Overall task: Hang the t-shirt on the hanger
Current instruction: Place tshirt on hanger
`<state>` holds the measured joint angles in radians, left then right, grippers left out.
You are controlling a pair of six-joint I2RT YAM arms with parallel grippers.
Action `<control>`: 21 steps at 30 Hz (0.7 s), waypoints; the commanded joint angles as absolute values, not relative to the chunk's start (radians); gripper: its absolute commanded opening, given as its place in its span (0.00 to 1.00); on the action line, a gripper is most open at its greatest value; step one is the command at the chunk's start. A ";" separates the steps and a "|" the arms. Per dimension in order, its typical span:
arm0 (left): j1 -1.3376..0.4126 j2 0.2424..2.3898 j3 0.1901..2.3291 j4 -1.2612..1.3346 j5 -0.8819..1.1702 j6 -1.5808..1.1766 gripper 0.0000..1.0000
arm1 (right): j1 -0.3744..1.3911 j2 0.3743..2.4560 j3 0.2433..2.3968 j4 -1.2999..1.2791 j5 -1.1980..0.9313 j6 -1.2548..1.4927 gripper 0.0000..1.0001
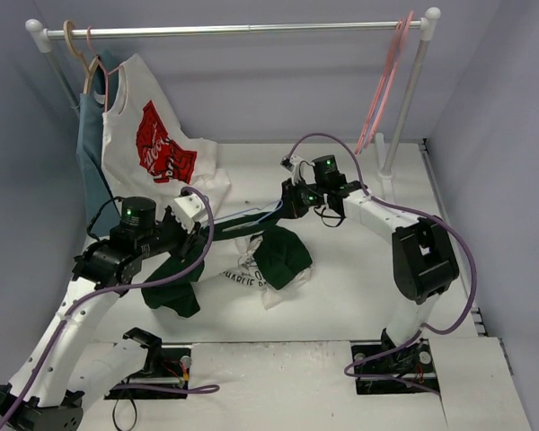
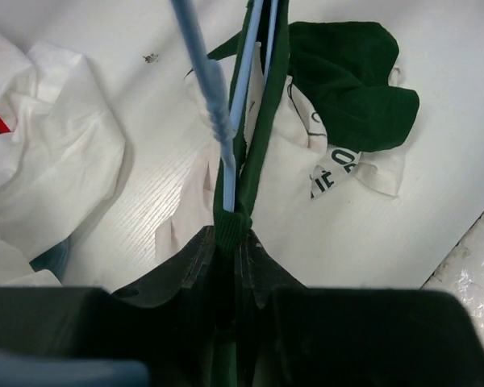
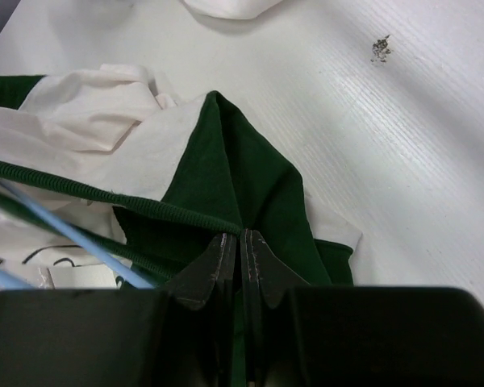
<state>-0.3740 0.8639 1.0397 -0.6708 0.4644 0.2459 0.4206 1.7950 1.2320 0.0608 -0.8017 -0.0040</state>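
The t-shirt [image 1: 283, 259] hangs stretched between my two grippers above the table, its dark green sleeves and white body with black text drooping below. My left gripper [image 1: 196, 238] is shut on the green collar [image 2: 232, 226], with the light blue hanger wire [image 2: 206, 72] running along the collar into the jaws. My right gripper [image 1: 294, 203] is shut on the other end of the green collar [image 3: 185, 216]. The hanger [image 1: 251, 216] spans between the grippers, and its blue wire shows in the right wrist view [image 3: 73, 234] under the collar edge.
A white shirt with a red graphic [image 1: 153, 135] hangs at the left of the rail [image 1: 234, 30] and spills onto the table near my left arm. A blue-grey garment [image 1: 90, 153] hangs behind it. Pink hangers [image 1: 382, 90] hang at the right by the rail post [image 1: 404, 108].
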 commanded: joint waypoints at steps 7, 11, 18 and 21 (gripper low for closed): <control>-0.368 0.819 1.097 -0.526 0.365 0.175 0.00 | 0.370 1.723 1.207 0.078 -0.669 -0.015 0.00; -0.368 0.836 1.123 -0.607 0.367 0.205 0.00 | 0.354 1.695 1.213 0.061 -0.637 -0.014 0.00; -0.368 0.867 1.150 -0.667 0.325 0.227 0.00 | 0.345 1.612 1.285 -0.032 -0.537 -0.032 0.00; -0.368 0.879 1.158 -0.666 0.339 0.227 0.00 | 0.348 1.571 1.307 -0.060 -0.534 -0.034 0.00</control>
